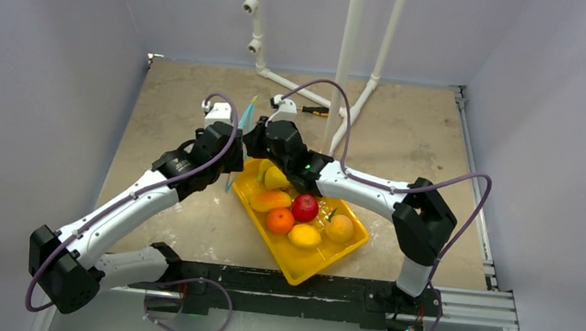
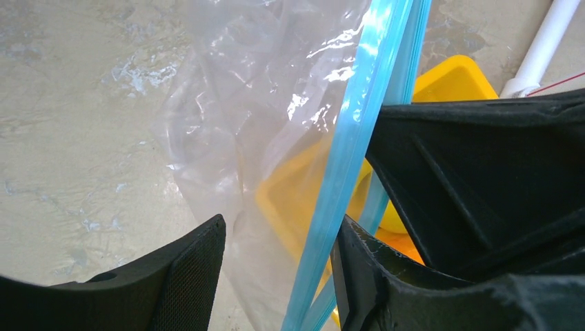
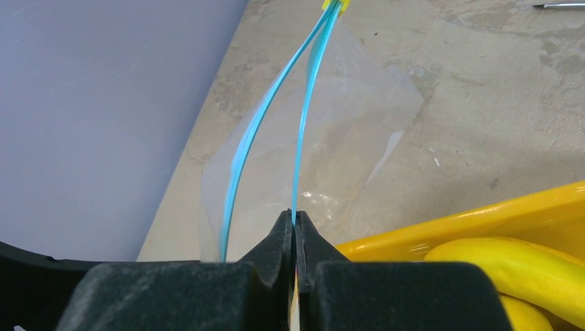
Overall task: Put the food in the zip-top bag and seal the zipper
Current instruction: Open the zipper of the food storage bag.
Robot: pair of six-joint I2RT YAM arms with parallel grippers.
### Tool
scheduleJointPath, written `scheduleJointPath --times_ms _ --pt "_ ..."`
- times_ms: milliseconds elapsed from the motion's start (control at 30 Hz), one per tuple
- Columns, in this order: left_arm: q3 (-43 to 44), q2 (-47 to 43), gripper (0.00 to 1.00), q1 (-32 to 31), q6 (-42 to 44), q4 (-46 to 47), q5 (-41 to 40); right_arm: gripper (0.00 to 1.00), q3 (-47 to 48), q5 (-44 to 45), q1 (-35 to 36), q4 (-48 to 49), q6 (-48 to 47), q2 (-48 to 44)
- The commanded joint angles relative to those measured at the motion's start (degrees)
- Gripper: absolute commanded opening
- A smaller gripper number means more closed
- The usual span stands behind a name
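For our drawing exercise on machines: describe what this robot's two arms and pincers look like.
The left arm and right arm have white links between bulky black joints, each trailed by a looping purple cable. The left pincer and right pincer are matt black wedges.

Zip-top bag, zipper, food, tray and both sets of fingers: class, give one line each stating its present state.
zip-top bag: held upright, no food inside
zipper: unsealed, strips parted
food: lying in the tray
tray: level, holding the food
right fingers: shut on one zipper strip
left fingers: open, bag edge between them
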Motion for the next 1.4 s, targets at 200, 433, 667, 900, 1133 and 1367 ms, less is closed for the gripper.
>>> scheduleJointPath --times_ms 200,433,667,900,1133,1367 --pt "2.93 1.06 0.55 -0.54 1.06 1.98 -6.22 0.0 0.31 1.27 0.98 0.57 0.74 -2.18" --pt "4.66 2.8 0.54 -0.55 2.52 2.81 -7.27 0.0 -1.16 1.35 1.5 0.6 0.94 -2.56" --pt "6.62 4.18 0.46 -0.57 4.25 2.83 -9.3 0.0 -2.02 1.77 1.6 0.52 1.21 -3.12" --pt "6.61 4.9 0.33 -0.61 5.3 2.64 -10.56 0.0 -2.2 1.75 1.69 0.51 1.3 -3.27" --pt "7.23 5.24 0.11 -0.6 7.03 1.96 -12.75 0.0 -2.84 1.36 1.86 0.3 1.06 -3.65" --pt "9.64 4.98 0.0 -0.6 10.38 -0.16 -15.63 0.0 -4.52 0.13 1.87 0.63 0.43 -4.36"
